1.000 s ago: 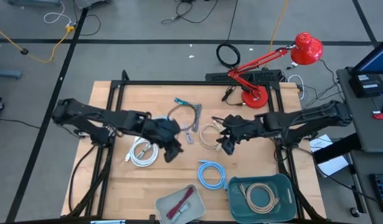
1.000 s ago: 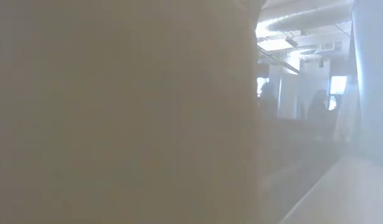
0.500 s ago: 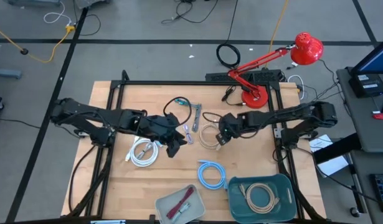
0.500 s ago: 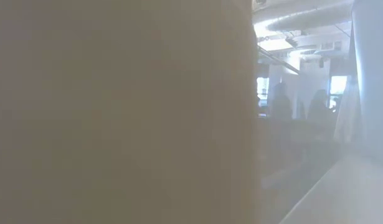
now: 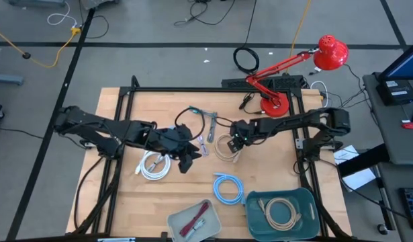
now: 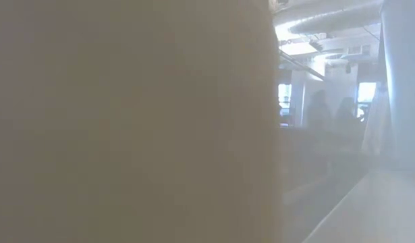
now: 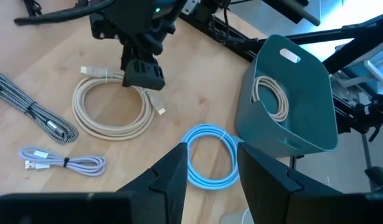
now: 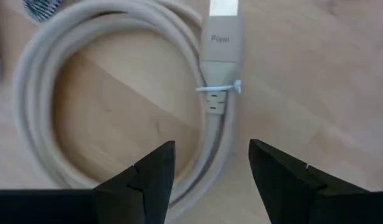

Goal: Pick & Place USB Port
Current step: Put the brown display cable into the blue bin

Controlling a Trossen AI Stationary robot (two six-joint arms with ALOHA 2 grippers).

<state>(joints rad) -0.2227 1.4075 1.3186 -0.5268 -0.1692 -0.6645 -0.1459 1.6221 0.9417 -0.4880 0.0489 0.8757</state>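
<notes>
Beige USB cable (image 5: 225, 148), coiled flat on the wooden worktop (image 5: 125, 195) near its centre, with a plug and a small tie on one side of the coil (image 8: 219, 68). Right end effector (image 5: 236, 142) poised directly over this coil, fingers apart and straddling the plug side of the loop in the right wrist view; nothing held. Left end effector (image 5: 187, 159) held high above the table, off to the left arm's side of the coil, fingers (image 7: 169, 177) apart and empty, looking across at the right arm's tool head (image 7: 141, 71) above the beige coil (image 7: 113, 109).

Surrounding items: a small lilac cable (image 5: 201, 144) and a grey braided cable (image 5: 209, 124) between the two arms; a white coiled cable (image 5: 154, 165) beneath the left arm; a blue coiled cable (image 5: 226, 188) nearer the front edge. A teal bin (image 5: 253, 218) at the front right holds another beige coil (image 5: 280, 212); a grey tray (image 5: 176, 225) beside it holds a red item (image 5: 196, 219). A red desk lamp (image 5: 287, 74) stands at the rear right corner. Low view: blocked by a blurred surface close to the lens.
</notes>
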